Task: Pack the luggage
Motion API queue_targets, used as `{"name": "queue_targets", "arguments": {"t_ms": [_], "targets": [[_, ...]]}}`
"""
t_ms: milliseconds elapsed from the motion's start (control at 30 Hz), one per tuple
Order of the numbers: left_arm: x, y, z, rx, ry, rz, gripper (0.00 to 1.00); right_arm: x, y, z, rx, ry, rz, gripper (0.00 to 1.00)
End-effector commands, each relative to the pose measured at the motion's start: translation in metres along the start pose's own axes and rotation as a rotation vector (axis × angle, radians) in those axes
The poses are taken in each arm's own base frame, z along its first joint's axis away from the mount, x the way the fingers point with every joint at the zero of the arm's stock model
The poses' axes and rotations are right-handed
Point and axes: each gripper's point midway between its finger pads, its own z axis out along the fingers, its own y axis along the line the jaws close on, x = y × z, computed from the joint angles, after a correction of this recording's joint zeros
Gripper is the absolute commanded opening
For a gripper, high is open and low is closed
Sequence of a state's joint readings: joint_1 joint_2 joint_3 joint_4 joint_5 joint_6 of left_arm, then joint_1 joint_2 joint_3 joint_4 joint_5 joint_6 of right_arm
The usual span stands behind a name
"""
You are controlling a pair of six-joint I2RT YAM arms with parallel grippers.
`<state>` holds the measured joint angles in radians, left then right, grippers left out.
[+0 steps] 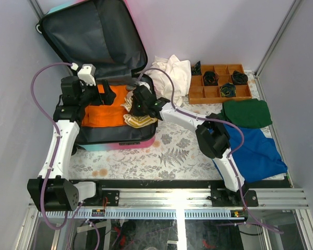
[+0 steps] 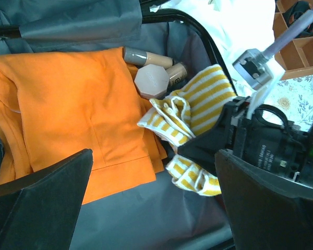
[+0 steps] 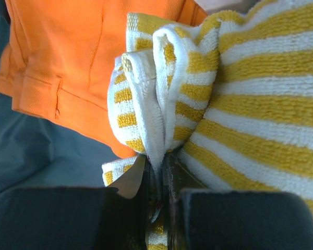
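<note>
Right gripper (image 3: pixel 157 174) pinches the striped towel (image 3: pixel 250 104) — lower it flat beside the orange garment (image 2: pixel 78 114) inside the luggage (image 1: pixel 94 36) before letting go; left gripper (image 2: pixel 154 198) hovers wide open.

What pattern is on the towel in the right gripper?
Yellow and white stripes. The towel shows best in the right wrist view.

Luggage (image 1: pixel 117 141) sits open in the upper left of the top view, a small hard-shell case with a teal-to-pink outer wall and a black zip rim. Its lid (image 1: pixel 94 36) is swung back toward the top-left corner, dark grey lining up and a pink edge on the right (flat or leaning, can't tell). The base lies nearer centre-left, lined in grey.
</note>
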<state>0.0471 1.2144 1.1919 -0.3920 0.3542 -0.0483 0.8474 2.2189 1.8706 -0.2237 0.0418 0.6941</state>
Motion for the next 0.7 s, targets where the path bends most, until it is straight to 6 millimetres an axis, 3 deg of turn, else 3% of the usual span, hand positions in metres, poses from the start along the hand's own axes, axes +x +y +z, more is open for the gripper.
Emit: {"name": "queue_targets", "arguments": {"t_ms": [0, 133, 233, 300, 333, 400, 467, 667], "targets": [[-0.013, -0.001, -0.002, 0.015, -0.061, 0.021, 1.0, -0.021, 0.03, 0.01, -0.061, -0.073, 0.054, 0.0], [-0.012, -0.001, 0.0, 0.021, -0.052, 0.019, 1.0, -0.001, 0.019, 0.017, -0.018, -0.027, 0.099, 0.0], [-0.011, -0.002, 0.001, 0.03, -0.049, 0.019, 1.0, 0.033, 0.006, 0.02, 0.01, 0.036, 0.126, 0.0], [-0.011, -0.003, 0.001, 0.034, -0.046, 0.019, 1.0, 0.051, 0.009, 0.017, -0.006, 0.074, 0.119, 0.0], [-0.01, -0.004, 0.001, 0.04, -0.042, 0.019, 1.0, 0.057, 0.015, 0.014, -0.034, 0.087, 0.106, 0.02], [-0.011, -0.005, 0.0, 0.044, -0.04, 0.02, 1.0, 0.061, 0.025, 0.006, -0.078, 0.092, 0.099, 0.21], [-0.013, -0.006, -0.001, 0.045, -0.038, 0.021, 1.0, 0.05, 0.038, -0.003, -0.121, 0.073, 0.079, 0.45], [-0.026, -0.014, -0.01, 0.07, -0.03, 0.056, 1.0, -0.014, 0.083, -0.056, -0.274, -0.053, -0.112, 0.78]]}}
